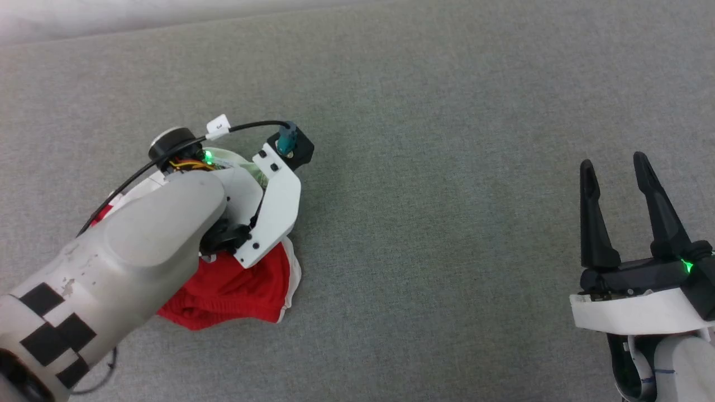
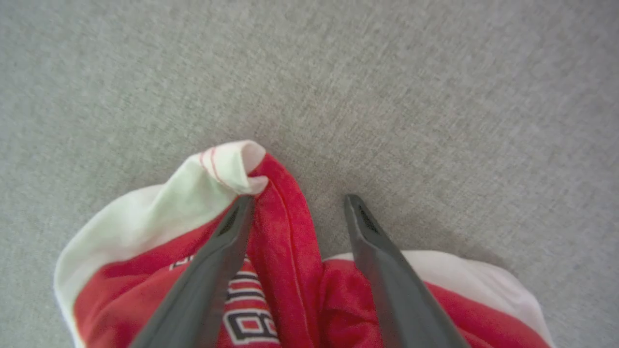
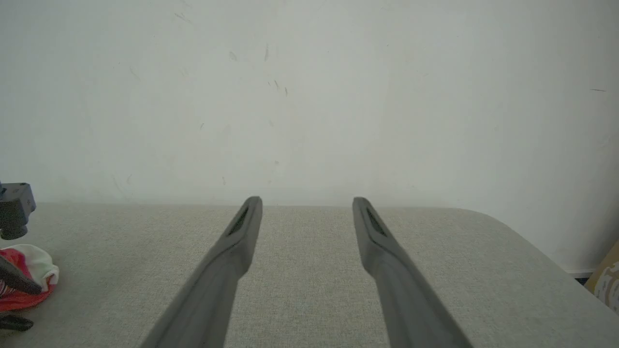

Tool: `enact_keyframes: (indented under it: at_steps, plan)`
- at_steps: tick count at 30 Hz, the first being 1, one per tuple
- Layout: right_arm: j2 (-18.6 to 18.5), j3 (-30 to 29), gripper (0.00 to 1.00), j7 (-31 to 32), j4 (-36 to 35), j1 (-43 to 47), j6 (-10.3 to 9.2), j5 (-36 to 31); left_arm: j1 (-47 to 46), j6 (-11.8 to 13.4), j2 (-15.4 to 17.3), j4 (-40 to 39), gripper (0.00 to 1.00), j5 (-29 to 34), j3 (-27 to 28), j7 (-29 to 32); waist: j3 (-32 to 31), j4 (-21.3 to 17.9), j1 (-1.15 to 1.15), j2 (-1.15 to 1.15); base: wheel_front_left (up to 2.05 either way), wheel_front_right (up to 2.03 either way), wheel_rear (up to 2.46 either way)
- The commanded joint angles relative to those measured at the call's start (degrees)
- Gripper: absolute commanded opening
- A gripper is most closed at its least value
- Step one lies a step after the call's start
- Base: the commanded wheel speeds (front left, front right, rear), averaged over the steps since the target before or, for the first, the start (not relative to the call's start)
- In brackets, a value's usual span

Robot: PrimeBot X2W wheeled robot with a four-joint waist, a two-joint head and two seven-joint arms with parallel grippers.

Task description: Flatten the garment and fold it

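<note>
Left arm (image 1: 111, 268), lower left of the head view, overhangs part of the garment (image 1: 234, 290), which lies crumpled in a heap on the grey surface (image 1: 419, 167). Left gripper (image 2: 300, 199): jaws apart, straddling a raised red fold beside the white hem. Right gripper (image 1: 613, 162), lower right: jaws apart, empty, well clear. Recommend pinching one hem layer only, then drawing it outward.

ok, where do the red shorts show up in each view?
Head view: shorts lower left, partly under the left forearm.
Left wrist view: shorts bottom centre, a red fold between the open fingers of the left gripper.
Right wrist view: shorts at the far left edge, low.
Shared landmark: the grey fabric surface beneath them.
</note>
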Motion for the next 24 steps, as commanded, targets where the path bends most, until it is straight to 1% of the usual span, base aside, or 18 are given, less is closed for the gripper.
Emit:
enact_keyframes:
  at_steps: [1,2,5,11,13,16,18,21,24]
  plan:
    - [0.1,-0.2,1.00,-0.3,0.0,-0.8,-0.12,0.5,3.9,0.0,0.9,0.8,0.49,0.9,-1.5,1.5,1.6,-1.3,0.01,0.00,0.00,0.00,0.00]
    - [0.1,-0.2,1.00,-0.3,0.0,-0.8,-0.12,0.4,4.1,0.0,1.1,0.3,0.00,0.7,-1.5,1.6,1.5,-1.1,0.01,0.00,0.00,0.00,0.00]
    - [0.1,-0.2,1.00,-0.3,0.1,-0.3,-0.12,0.1,3.4,0.0,1.8,-1.2,0.00,0.2,-1.5,-0.5,0.5,-0.4,0.01,0.00,0.00,0.00,0.00]
    - [0.1,-0.3,1.00,-0.3,0.4,0.7,-0.12,-0.6,-0.9,0.0,1.6,-3.7,0.00,-2.5,-1.5,-10.3,-2.3,1.0,0.01,0.00,0.00,0.00,0.00]
    - [0.1,-0.2,1.00,-0.3,0.2,0.8,-0.12,-0.6,-2.6,0.0,0.8,-5.2,0.00,-3.6,-1.5,-13.9,-2.8,1.1,0.01,0.00,0.00,0.00,0.00]
    - [0.1,0.1,1.00,-0.3,0.0,1.0,-0.12,-0.5,-4.8,0.0,-1.4,-7.3,0.00,-4.0,-1.5,-18.0,-2.9,0.8,0.01,0.00,0.00,0.00,0.00]
    - [0.1,0.3,1.00,-0.3,-0.2,0.9,-0.12,-0.3,-5.6,0.0,-3.5,-8.3,0.00,-3.4,-1.5,-19.9,-2.4,0.1,0.01,0.00,0.00,0.00,0.00]
    - [0.1,0.0,1.00,-0.3,-0.3,0.6,-0.12,0.2,-5.9,0.0,-7.4,-8.2,0.00,-2.8,-1.5,-23.1,-1.0,-1.3,0.01,0.00,0.00,0.00,0.00]
    - [0.1,-0.7,1.00,-0.3,-0.4,0.1,-0.12,0.6,-4.5,0.0,-11.8,-6.1,0.00,-0.5,-1.5,-24.8,1.0,-2.8,0.01,0.00,0.00,0.00,0.00]
